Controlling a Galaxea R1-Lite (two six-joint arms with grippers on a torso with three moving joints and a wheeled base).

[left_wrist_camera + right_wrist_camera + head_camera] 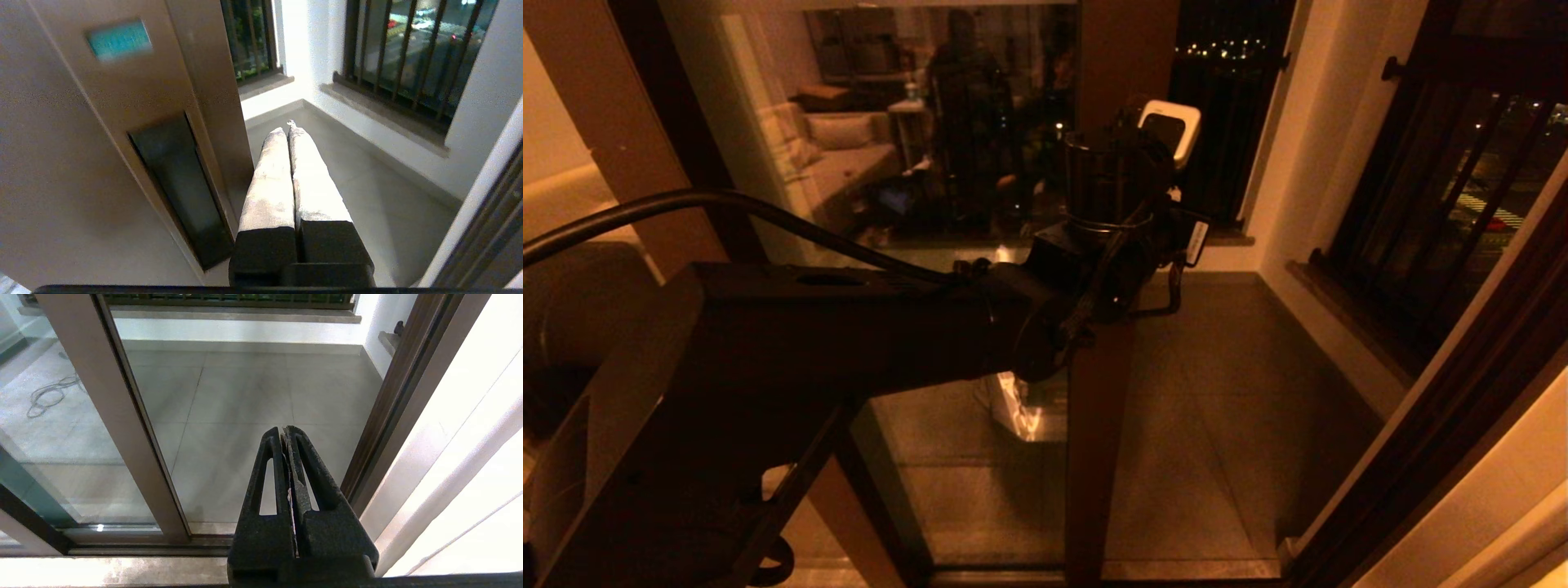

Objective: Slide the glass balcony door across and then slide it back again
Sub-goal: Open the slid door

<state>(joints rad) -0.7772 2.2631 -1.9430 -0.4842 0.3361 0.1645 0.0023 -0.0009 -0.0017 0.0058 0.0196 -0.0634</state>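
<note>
The tall reflective glass balcony door (pixel 980 269) in its dark brown frame stands partly slid across, its brown vertical stile (pixel 1098 425) edging an open gap onto the grey tiled balcony floor (pixel 1217 408). The left gripper (pixel 291 127), fingers clenched on nothing, sits just beside the stile's dark recessed handle (pixel 179 188). The right gripper (pixel 284 433), also clenched empty, hangs low near the door's bottom track (pixel 135 549).

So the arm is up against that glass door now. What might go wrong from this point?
Two risks stand out. The left gripper has its fingers pressed shut beside the dark brown stile of the glass balcony door, next to the recessed dark handle and not hooked in it, so a push could slip off the smooth frame. The black cable looping over the arm may snag as it sweeps. The right gripper hangs idle, shut, near the doorway.
</note>
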